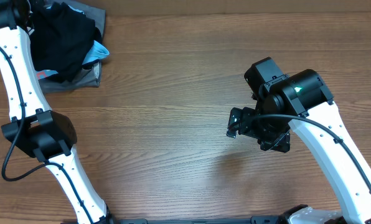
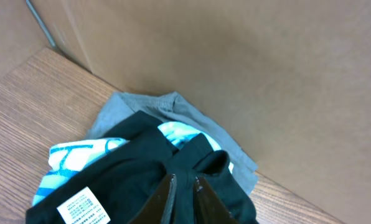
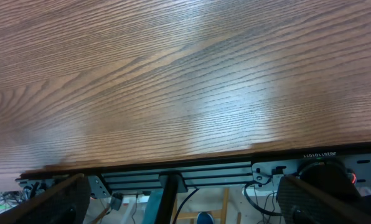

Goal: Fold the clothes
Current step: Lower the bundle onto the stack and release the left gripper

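The black T-shirt [image 1: 61, 37] lies bunched on top of a clothes pile at the table's far left corner. In the left wrist view its dark fabric [image 2: 129, 180] fills the lower frame, with the small white label [image 2: 79, 208] showing. My left gripper [image 2: 184, 177] is raised above the pile, its two fingers nearly together with a fold of the black fabric pinched between them. From overhead the left gripper [image 1: 30, 15] is mostly hidden at the frame's top edge. My right gripper [image 1: 236, 122] hovers over bare table at the right, wide open and holding nothing [image 3: 182, 186].
Under the black shirt lie a light blue printed shirt [image 2: 73, 155] and a grey garment [image 2: 154, 106]. A brown wall [image 2: 235, 62] stands right behind the pile. The right wrist view shows the table's near edge [image 3: 185, 158] with a metal rail below it.
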Robot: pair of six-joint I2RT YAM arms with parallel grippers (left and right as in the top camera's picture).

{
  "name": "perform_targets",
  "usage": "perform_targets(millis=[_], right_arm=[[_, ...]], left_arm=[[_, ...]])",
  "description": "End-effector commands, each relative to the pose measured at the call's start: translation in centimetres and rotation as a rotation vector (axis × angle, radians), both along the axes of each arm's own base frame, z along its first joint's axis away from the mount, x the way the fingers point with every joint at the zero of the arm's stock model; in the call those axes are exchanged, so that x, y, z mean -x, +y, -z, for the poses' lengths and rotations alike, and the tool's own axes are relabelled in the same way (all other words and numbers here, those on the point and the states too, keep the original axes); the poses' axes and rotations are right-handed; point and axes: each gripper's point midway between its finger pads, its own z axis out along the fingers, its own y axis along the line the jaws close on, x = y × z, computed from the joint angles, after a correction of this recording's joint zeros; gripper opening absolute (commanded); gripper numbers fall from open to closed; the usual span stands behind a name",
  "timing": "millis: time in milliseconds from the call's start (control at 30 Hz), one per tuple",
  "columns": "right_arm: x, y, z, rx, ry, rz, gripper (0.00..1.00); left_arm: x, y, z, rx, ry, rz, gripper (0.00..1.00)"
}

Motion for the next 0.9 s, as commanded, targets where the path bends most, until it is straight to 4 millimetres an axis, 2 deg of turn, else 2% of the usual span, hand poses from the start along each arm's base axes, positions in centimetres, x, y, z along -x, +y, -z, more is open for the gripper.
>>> perform_targets(millis=[0, 133, 300, 333, 400, 500, 567, 600, 633, 700, 867], right_arm=[[0.1, -0.2, -0.1, 0.006, -0.009, 0.008, 1.0], [0.1, -0.2, -0.1, 0.006, -0.01, 0.008, 1.0], [0.1, -0.2, -0.1, 0.006, -0.01, 0.008, 1.0], [0.1, -0.2, -0.1, 0.006, -0.01, 0.008, 1.0], [0.1, -0.2, -0.1, 0.006, -0.01, 0.008, 1.0], [0.1, -0.2, -0.1, 0.006, -0.009, 0.011, 1.0], [0.1, -0.2, -0.1, 0.007, -0.007, 0.024, 1.0], [0.0, -0.2, -0.1, 0.007, -0.008, 0.023, 0.97], [0.0, -0.3, -0.1, 0.012, -0.011, 0.027, 0.96], [-0.3, -1.1, 0.0, 0.06, -0.026, 0.073, 0.96], [-0.7, -1.7, -0.2, 0.117, -0.075, 0.107, 0.97]], left_arm=[[-0.9, 0.4, 4.2, 0.001, 0.071, 0.009, 0.16], [-1.8, 0.7, 9.3, 0.018, 0.142, 0.014, 0.17], [-2.0, 1.0, 15.9, 0.047, 0.246, 0.031, 0.26], [-1.9, 0.9, 16.7, 0.058, 0.26, 0.035, 0.27], [-1.9, 0.7, 16.8, 0.067, 0.263, 0.041, 0.33], [-2.1, 0.6, 13.8, 0.062, 0.208, 0.044, 0.51], [-2.1, 0.0, 10.8, 0.081, 0.153, 0.053, 0.67], [-2.1, -0.4, 9.2, 0.09, 0.122, 0.066, 0.75], [-2.0, -0.9, 7.3, 0.094, 0.088, 0.088, 0.79], [-1.5, -1.8, 3.0, 0.091, 0.017, 0.123, 0.98], [2.1, -3.3, -7.0, 0.06, -0.115, 0.129, 1.0]])
